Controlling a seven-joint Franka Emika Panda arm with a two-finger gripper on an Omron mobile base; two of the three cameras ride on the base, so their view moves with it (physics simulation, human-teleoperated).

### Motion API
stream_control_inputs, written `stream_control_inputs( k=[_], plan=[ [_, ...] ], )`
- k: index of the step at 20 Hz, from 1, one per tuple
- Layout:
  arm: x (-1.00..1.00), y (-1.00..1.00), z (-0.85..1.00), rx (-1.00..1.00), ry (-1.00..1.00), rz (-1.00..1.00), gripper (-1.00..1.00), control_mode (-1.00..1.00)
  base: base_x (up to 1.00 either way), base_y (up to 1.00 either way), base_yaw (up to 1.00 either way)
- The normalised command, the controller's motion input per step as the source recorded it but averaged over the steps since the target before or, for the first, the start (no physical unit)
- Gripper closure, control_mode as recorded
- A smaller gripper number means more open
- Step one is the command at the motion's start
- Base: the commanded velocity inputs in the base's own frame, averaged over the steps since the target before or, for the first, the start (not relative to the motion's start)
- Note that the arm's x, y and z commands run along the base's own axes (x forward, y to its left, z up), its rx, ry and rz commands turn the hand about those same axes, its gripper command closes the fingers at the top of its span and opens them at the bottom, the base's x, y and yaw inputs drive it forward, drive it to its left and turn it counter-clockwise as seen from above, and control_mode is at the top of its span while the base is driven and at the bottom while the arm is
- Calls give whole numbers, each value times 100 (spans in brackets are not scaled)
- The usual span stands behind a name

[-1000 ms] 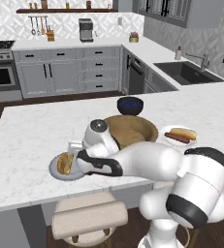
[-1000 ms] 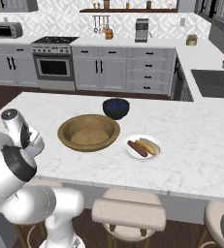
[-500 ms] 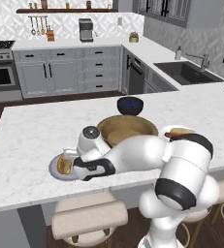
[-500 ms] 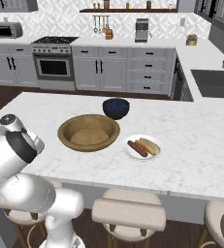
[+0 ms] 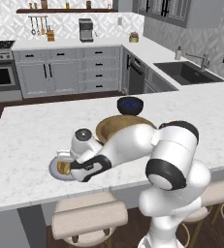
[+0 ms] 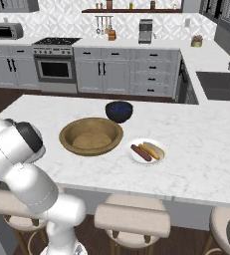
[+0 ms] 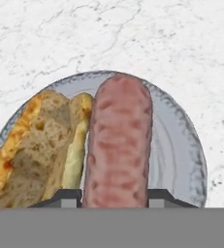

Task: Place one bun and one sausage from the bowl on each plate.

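Note:
My gripper (image 7: 114, 196) is shut on a pink sausage (image 7: 118, 145), which hangs just over the grey plate (image 7: 181, 155) at the counter's front left. A toasted bun (image 7: 40, 145) lies on that plate, to the sausage's left and close against it. In the left base view the hand hovers low at the grey plate (image 5: 54, 171), beside the bun (image 5: 63, 163). The brown wooden bowl (image 6: 90, 135) looks empty. The white plate (image 6: 132, 157) carries a sausage (image 6: 140, 152) and a bun (image 6: 152, 149).
A small dark blue bowl (image 6: 119, 110) stands just behind the wooden bowl (image 5: 108, 127). The grey plate sits near the island's front edge, with stools below. My arm stretches across the counter's front, left of the wooden bowl.
The arm has folded further left and lower over the grey plate. The gripper has stayed shut on the sausage.

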Motion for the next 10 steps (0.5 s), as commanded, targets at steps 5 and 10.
stream_control_inputs(
  k=[5,10],
  plan=[
    [17,9,-11,0,0,6,100,-100,0,0,0],
    [14,0,0,0,0,2,100,-100,0,0,0]
  ],
)
